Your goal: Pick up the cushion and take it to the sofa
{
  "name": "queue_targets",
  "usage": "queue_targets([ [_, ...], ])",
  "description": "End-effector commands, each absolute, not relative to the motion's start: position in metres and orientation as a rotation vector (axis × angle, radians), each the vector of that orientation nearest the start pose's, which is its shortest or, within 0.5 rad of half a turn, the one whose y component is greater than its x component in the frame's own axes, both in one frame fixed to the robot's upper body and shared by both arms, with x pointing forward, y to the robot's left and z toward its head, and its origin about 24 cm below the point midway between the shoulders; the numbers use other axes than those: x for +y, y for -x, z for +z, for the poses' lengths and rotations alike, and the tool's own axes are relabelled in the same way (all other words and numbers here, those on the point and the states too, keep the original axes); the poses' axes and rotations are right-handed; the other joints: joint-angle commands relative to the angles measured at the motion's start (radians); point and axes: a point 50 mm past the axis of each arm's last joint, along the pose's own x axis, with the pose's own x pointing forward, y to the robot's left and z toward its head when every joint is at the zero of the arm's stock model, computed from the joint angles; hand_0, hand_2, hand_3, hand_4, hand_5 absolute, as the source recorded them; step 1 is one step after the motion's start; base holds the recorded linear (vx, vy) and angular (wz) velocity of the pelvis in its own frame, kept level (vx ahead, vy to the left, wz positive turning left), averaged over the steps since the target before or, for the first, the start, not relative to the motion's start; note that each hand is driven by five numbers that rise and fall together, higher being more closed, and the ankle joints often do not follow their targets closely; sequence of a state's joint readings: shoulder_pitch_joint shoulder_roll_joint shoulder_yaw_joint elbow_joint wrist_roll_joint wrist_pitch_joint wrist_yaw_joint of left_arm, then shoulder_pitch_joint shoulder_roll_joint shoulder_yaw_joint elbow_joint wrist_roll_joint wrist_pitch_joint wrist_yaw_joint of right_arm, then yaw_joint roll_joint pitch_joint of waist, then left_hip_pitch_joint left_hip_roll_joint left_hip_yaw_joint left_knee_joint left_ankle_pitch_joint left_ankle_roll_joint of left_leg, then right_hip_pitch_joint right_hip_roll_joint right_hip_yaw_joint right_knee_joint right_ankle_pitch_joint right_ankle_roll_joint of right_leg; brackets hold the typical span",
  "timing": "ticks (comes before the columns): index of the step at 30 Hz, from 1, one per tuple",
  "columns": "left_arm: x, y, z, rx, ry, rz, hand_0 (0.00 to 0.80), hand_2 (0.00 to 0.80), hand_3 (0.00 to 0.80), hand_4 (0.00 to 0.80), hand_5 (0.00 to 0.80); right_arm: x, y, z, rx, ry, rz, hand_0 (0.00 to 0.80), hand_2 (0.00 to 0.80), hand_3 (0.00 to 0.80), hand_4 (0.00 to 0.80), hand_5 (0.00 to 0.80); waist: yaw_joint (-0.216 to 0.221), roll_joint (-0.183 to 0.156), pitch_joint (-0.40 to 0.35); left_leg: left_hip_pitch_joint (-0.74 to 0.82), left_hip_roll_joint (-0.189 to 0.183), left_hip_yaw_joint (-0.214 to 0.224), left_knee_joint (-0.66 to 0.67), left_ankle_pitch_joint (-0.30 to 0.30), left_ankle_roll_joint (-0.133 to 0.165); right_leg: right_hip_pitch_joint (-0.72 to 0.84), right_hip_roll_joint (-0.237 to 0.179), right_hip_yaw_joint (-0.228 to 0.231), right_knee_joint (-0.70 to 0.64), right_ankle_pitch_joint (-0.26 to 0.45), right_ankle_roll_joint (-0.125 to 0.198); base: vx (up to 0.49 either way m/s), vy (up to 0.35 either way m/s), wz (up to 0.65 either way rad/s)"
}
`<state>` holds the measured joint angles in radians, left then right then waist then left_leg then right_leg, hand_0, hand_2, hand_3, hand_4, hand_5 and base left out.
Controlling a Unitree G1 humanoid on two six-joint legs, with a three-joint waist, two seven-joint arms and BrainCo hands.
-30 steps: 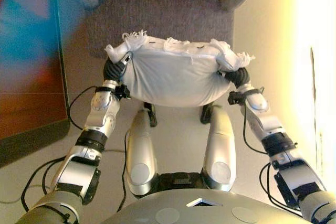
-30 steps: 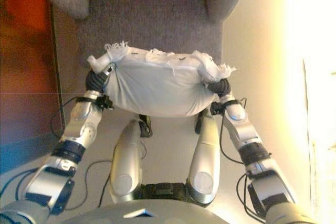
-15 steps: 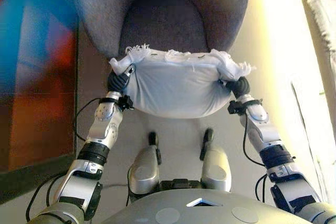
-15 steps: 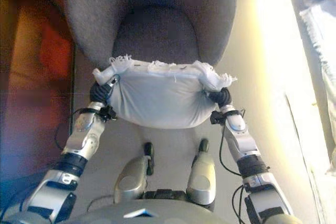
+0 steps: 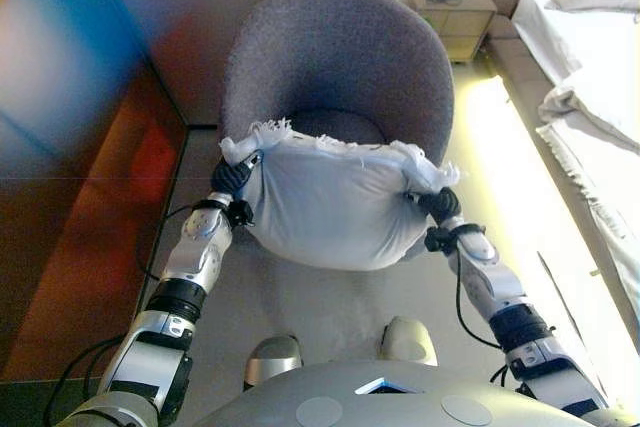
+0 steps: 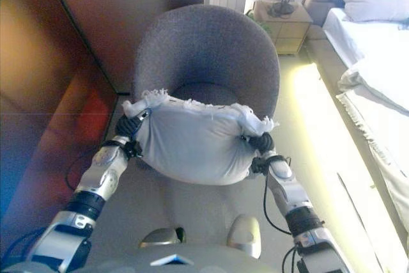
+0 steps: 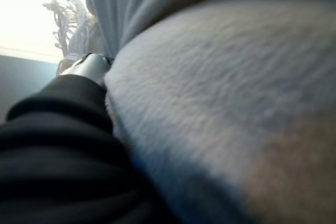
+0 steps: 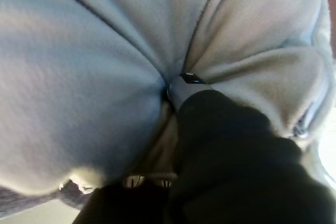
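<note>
A pale grey cushion (image 5: 335, 202) with white fringed edges hangs in the air between my two hands, in front of the seat of a round grey armchair (image 5: 340, 57). My left hand (image 5: 230, 179) grips its left upper corner and my right hand (image 5: 440, 205) its right upper corner. In the left wrist view the cushion (image 7: 220, 87) fills the picture beside my left hand (image 7: 58, 129), and one silver finger shows against the fringe. In the right wrist view the cushion's (image 8: 79, 66) cloth bunches in folds round a finger of my right hand (image 8: 231, 145).
A reddish-brown wooden panel (image 5: 80, 197) runs along the left. A bed with white linen (image 5: 600, 77) stands at the right, and a small nightstand (image 5: 450, 12) sits behind the armchair. Pale floor (image 5: 510, 147) lies between armchair and bed.
The camera has tilted up: the whole armchair, the bed and the nightstand have come into view. The cushion stays held between both hands, in front of the seat.
</note>
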<state>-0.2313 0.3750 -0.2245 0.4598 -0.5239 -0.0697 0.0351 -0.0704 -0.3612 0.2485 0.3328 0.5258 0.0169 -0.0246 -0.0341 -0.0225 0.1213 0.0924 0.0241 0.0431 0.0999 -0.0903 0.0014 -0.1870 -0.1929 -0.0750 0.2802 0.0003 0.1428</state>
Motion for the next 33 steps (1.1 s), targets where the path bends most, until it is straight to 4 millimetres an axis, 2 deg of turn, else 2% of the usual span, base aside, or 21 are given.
queue_targets([
  [1,0.171,-0.303,0.034,0.067,0.106,-0.132,0.800,0.800,0.800,0.800,0.800,-0.186,-0.279,0.018,0.157,-0.206,0.113,0.800,0.800,0.800,0.800,0.800,-0.044,-0.042,-0.023,0.074,-0.130,0.019,0.040,-0.134,0.064,-0.061,0.034,-0.022,-0.240,0.218,0.055,0.395,-0.064,0.13],
  [3,0.172,-0.302,0.033,0.073,0.107,-0.127,0.800,0.800,0.800,0.800,0.800,-0.186,-0.279,0.019,0.159,-0.195,0.121,0.800,0.800,0.800,0.800,0.800,-0.044,-0.047,-0.025,0.116,-0.136,0.037,0.044,-0.167,0.069,-0.086,0.042,-0.105,-0.237,0.229,0.055,0.401,-0.058,0.17],
  [5,0.174,-0.300,0.032,0.075,0.113,-0.120,0.800,0.800,0.800,0.800,0.800,-0.187,-0.279,0.020,0.160,-0.189,0.134,0.800,0.800,0.800,0.800,0.800,-0.042,-0.052,-0.036,0.139,-0.142,0.041,0.048,-0.190,0.074,-0.083,0.038,-0.145,-0.231,0.236,0.050,0.403,-0.065,0.10],
  [7,0.177,-0.297,0.030,0.077,0.128,-0.115,0.800,0.800,0.800,0.800,0.800,-0.190,-0.276,0.021,0.158,-0.168,0.154,0.800,0.800,0.800,0.800,0.800,-0.052,-0.050,-0.059,0.156,-0.137,0.045,0.067,-0.202,0.070,-0.060,0.046,-0.138,-0.242,0.227,0.036,0.467,-0.089,-0.06],
  [9,0.178,-0.296,0.031,0.076,0.141,-0.111,0.800,0.800,0.800,0.800,0.800,-0.191,-0.273,0.022,0.155,-0.154,0.168,0.800,0.800,0.800,0.800,0.800,-0.063,-0.044,-0.077,0.166,-0.117,0.069,0.103,-0.191,0.056,-0.047,0.046,-0.135,-0.221,0.208,0.022,0.398,-0.114,0.05],
  [11,0.181,-0.293,0.029,0.074,0.150,-0.089,0.800,0.800,0.800,0.800,0.800,-0.189,-0.271,0.023,0.155,-0.136,0.193,0.800,0.800,0.800,0.800,0.800,-0.075,-0.021,-0.101,0.185,-0.054,0.105,0.194,-0.091,0.000,-0.024,0.059,-0.145,-0.171,0.152,-0.015,0.382,-0.183,-0.04],
  [12,0.182,-0.292,0.031,0.066,0.150,-0.082,0.800,0.800,0.800,0.800,0.800,-0.189,-0.271,0.025,0.149,-0.132,0.204,0.800,0.800,0.800,0.800,0.800,-0.077,-0.018,-0.107,0.171,-0.034,0.115,0.271,-0.031,-0.030,-0.008,0.068,-0.144,-0.168,0.129,-0.034,0.247,-0.169,-0.20],
  [13,0.183,-0.292,0.032,0.060,0.152,-0.076,0.800,0.800,0.800,0.800,0.800,-0.189,-0.271,0.026,0.146,-0.133,0.211,0.800,0.800,0.800,0.800,0.800,-0.079,-0.023,-0.111,0.153,-0.025,0.117,0.328,0.010,-0.046,0.003,0.069,-0.140,-0.171,0.118,-0.047,0.261,-0.194,-0.21],
  [14,0.183,-0.292,0.035,0.050,0.164,-0.063,0.800,0.800,0.800,0.800,0.800,-0.190,-0.271,0.028,0.140,-0.131,0.219,0.800,0.800,0.800,0.800,0.800,-0.078,-0.023,-0.109,0.113,-0.003,0.115,0.445,0.059,-0.067,0.030,0.080,-0.129,-0.173,0.096,-0.069,0.280,-0.198,-0.24],
  [16,0.183,-0.291,0.036,0.035,0.170,-0.046,0.800,0.800,0.800,0.800,0.800,-0.195,-0.269,0.028,0.133,-0.129,0.224,0.800,0.800,0.800,0.800,0.800,-0.072,-0.036,-0.103,-0.007,0.006,0.100,0.643,0.092,-0.079,0.074,0.087,-0.090,-0.177,0.067,-0.101,0.272,-0.161,-0.26],
  [17,0.182,-0.291,0.037,0.030,0.168,-0.043,0.800,0.800,0.800,0.800,0.800,-0.197,-0.268,0.028,0.130,-0.134,0.222,0.800,0.800,0.800,0.800,0.800,-0.069,-0.048,-0.101,-0.060,0.014,0.103,0.687,0.093,-0.076,0.094,0.083,-0.077,-0.179,0.056,-0.110,0.212,-0.081,-0.37],
  [18,0.180,-0.291,0.038,0.024,0.168,-0.043,0.800,0.800,0.800,0.800,0.800,-0.199,-0.268,0.029,0.126,-0.140,0.221,0.800,0.800,0.800,0.800,0.800,-0.065,-0.046,-0.092,-0.094,0.039,0.108,0.701,0.078,-0.072,0.113,0.090,-0.072,-0.179,0.045,-0.115,0.203,-0.041,-0.39],
  [20,0.178,-0.293,0.040,0.009,0.168,-0.043,0.800,0.800,0.800,0.800,0.800,-0.198,-0.271,0.033,0.113,-0.146,0.222,0.800,0.800,0.800,0.800,0.800,-0.053,-0.050,-0.079,-0.130,0.058,0.104,0.636,0.063,-0.058,0.139,0.092,-0.059,-0.177,0.029,-0.115,0.202,0.020,-0.21],
  [23,0.180,-0.296,0.044,-0.003,0.171,-0.047,0.800,0.800,0.800,0.800,0.800,-0.193,-0.281,0.040,0.102,-0.130,0.213,0.800,0.800,0.800,0.800,0.800,-0.033,-0.043,-0.069,-0.121,0.061,0.086,0.409,0.071,-0.047,0.166,0.097,-0.030,-0.163,0.003,-0.104,0.226,0.109,-0.18],
  [27,0.179,-0.299,0.042,0.006,0.172,-0.039,0.800,0.800,0.800,0.800,0.800,-0.184,-0.287,0.038,0.135,-0.135,0.206,0.800,0.800,0.800,0.800,0.800,0.000,-0.014,-0.058,-0.114,0.056,0.050,0.107,0.105,-0.068,0.237,0.103,-0.014,-0.166,-0.039,-0.080,0.263,0.152,0.02],
  [29,0.181,-0.299,0.039,0.018,0.172,-0.008,0.800,0.800,0.800,0.800,0.800,-0.179,-0.284,0.028,0.192,-0.130,0.195,0.800,0.800,0.800,0.800,0.800,0.016,-0.010,-0.055,-0.128,0.054,0.041,0.050,0.126,-0.078,0.276,0.094,-0.009,-0.176,-0.055,-0.072,0.286,0.129,0.00],
  [31,0.184,-0.297,0.034,0.038,0.148,0.017,0.800,0.800,0.800,0.800,0.800,-0.174,-0.280,0.019,0.235,-0.128,0.208,0.800,0.800,0.800,0.800,0.800,0.031,-0.011,-0.058,-0.147,0.050,0.036,0.040,0.116,-0.078,0.309,0.076,-0.009,-0.186,-0.065,-0.062,0.282,0.121,-0.20],
  [33,0.190,-0.296,0.031,0.056,0.130,0.027,0.800,0.800,0.800,0.800,0.800,-0.168,-0.277,0.016,0.238,-0.114,0.231,0.800,0.800,0.800,0.800,0.800,0.037,-0.008,-0.066,-0.142,0.047,0.049,0.016,0.094,-0.068,0.315,0.048,-0.027,-0.180,-0.076,-0.047,0.187,0.132,-0.61],
])
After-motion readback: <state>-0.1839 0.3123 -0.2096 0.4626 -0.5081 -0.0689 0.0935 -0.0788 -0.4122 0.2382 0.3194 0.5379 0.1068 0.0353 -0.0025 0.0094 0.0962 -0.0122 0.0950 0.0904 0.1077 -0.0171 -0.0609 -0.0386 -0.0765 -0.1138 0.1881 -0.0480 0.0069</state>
